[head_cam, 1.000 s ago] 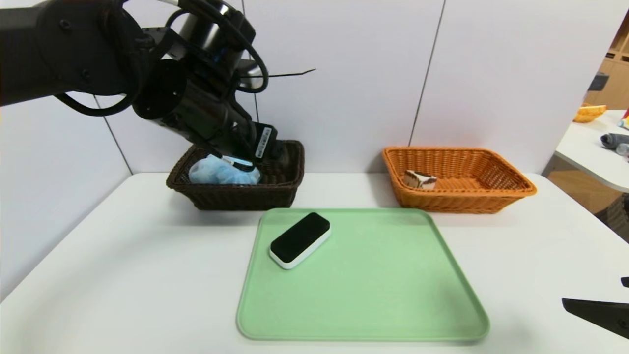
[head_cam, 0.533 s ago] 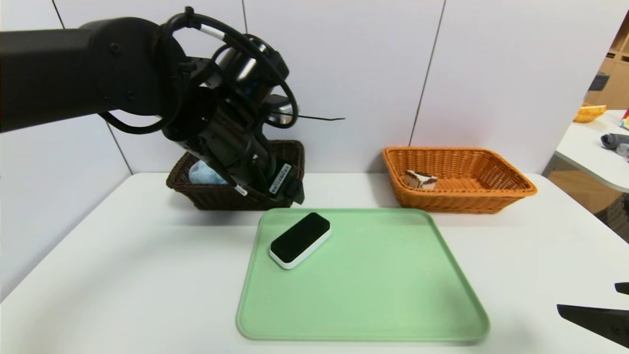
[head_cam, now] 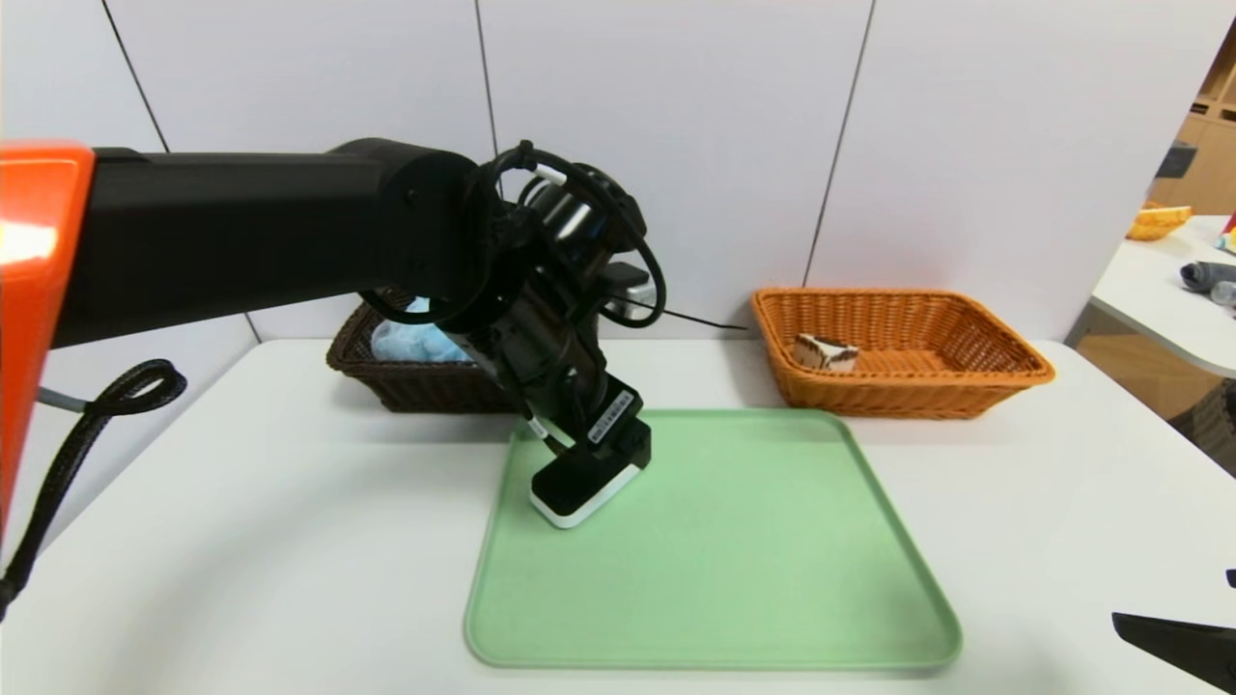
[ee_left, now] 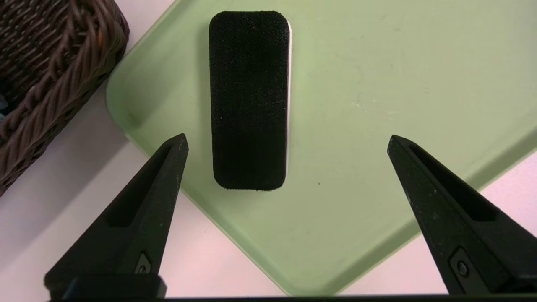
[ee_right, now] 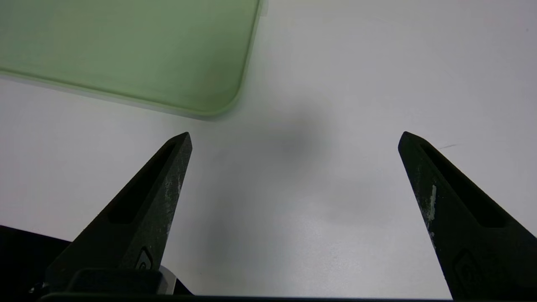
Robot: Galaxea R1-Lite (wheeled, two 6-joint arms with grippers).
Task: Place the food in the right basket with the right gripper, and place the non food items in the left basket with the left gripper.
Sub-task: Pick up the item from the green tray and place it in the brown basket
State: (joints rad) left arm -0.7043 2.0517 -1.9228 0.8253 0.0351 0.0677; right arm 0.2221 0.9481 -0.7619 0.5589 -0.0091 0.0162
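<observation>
My left gripper (ee_left: pixel 285 140) is spread wide above the block (ee_left: pixel 249 100) at the tray's (head_cam: pixel 772 541) far-left corner, not touching. Right gripper (ee_right: pixel 293 138) wide, parked over the tabletop's (ee_right: pixel 335 209) near-right edge.

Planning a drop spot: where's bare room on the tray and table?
Free: most of the green tray, right of the black block; the white table left of it. Crowded: the tray's far-left corner, where the left gripper hangs open over the block beside the dark basket.
</observation>
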